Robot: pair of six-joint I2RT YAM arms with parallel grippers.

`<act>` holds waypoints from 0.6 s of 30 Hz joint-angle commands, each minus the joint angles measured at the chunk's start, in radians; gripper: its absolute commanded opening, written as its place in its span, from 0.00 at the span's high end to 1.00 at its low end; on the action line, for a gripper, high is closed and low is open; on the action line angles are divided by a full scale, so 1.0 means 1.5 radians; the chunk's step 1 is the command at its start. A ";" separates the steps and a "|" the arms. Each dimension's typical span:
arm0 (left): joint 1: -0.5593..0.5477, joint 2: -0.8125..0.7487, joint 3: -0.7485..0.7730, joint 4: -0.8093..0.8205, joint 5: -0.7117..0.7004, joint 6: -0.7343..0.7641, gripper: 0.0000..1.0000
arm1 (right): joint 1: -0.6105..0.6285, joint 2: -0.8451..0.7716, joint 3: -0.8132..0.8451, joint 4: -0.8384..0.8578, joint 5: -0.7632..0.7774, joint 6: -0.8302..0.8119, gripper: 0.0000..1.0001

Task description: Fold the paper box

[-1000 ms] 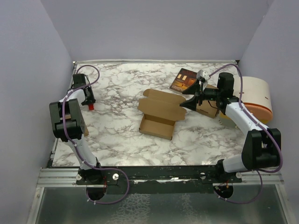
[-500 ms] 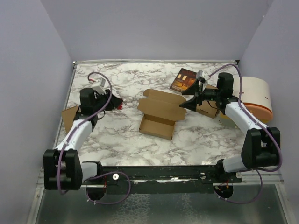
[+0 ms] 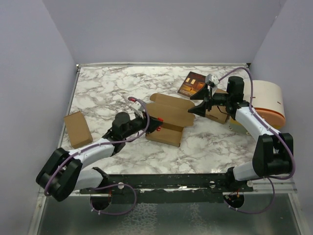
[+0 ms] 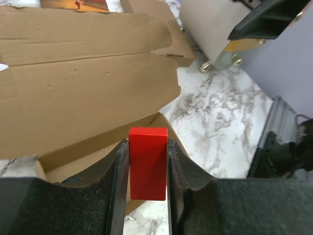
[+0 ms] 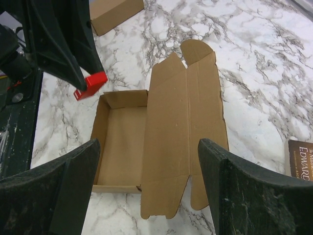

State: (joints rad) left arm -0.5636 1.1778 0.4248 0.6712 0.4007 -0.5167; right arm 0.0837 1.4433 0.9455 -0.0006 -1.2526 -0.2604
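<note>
The left gripper [image 3: 155, 123] is clamped on a red block [image 4: 147, 164], close at the 9 o'clock end of the paper box [image 3: 168, 117]. The box lies unfolded at the centre of the table [image 3: 107, 93], with its tray toward 6 o'clock. The right gripper [image 3: 194, 108] hangs with fingers apart over the 3 o'clock end. The risk, in my judgement, is that the block catches the thin tray wall and pushes or dents the light box. An occupied gripper also cannot pinch a flap.

Robot-lab booth: plain lilac walls [image 3: 161, 29] around marble-print table [image 3: 122, 83].
</note>
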 commanded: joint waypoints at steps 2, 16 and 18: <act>-0.098 0.095 0.073 -0.026 -0.133 0.116 1.00 | 0.000 0.006 0.007 -0.010 -0.019 -0.014 0.19; -0.205 0.253 0.213 -0.226 -0.257 0.298 0.95 | -0.001 0.011 0.009 -0.014 -0.022 -0.019 0.19; -0.205 0.266 0.218 -0.231 -0.263 0.300 0.94 | 0.000 0.010 0.009 -0.015 -0.021 -0.019 0.19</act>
State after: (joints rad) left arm -0.8661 1.5421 0.7246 0.3729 0.0639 -0.1173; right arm 0.0837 1.4487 0.9455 -0.0017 -1.2560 -0.2684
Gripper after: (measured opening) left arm 0.306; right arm 0.812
